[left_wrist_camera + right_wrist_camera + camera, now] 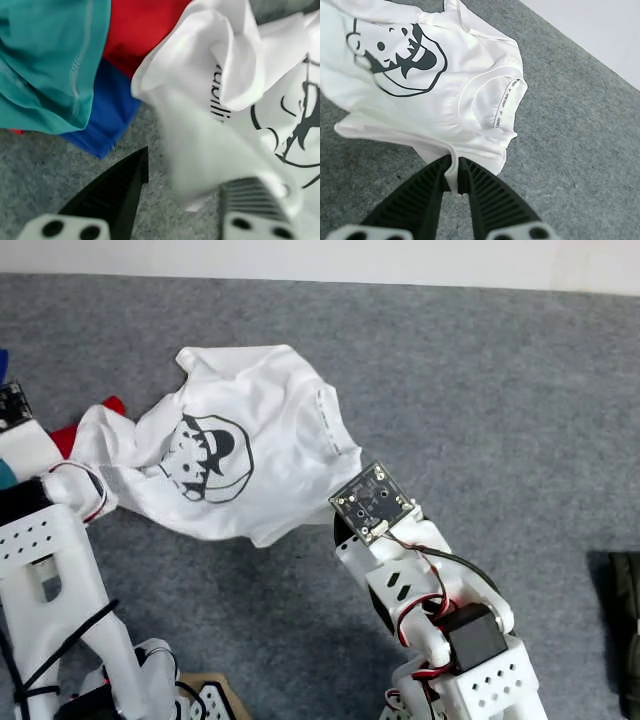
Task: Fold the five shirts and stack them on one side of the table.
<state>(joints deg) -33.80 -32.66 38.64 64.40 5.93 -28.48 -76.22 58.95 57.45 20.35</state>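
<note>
I am pinching a thin fold near the collar of the crumpled white cotton shirt with the black cartoon print (pixel 240 440) in my right gripper (pixel 455 163), whose jaws are nearly closed on the cloth. My left gripper (pixel 190 167) is sitting at the shirt's opposite end near the left edge of the grey felt-covered table (pixel 500 390). Its fingers are standing apart, with white fabric bunched between them and draped over one of them (I am not judging that a firm hold). The shirt is lying left of the table's middle, rumpled and half spread with the print facing up, so I am judging the task as barely begun. Nothing is looking folded, and no stack is forming. A teal knit shirt (pixel 45 60), a red shirt (pixel 145 25) and a blue shirt (pixel 105 115) are waiting in a loose heap at the left edge, touching the white one. A dark cloth bundle (pixel 625 620) is lying at the right edge, and I cannot tell what it is. For spreading, the grey felt is running wide from the shirt toward the far right corner, while the left edge is crowding the heap and my own arm.
</note>
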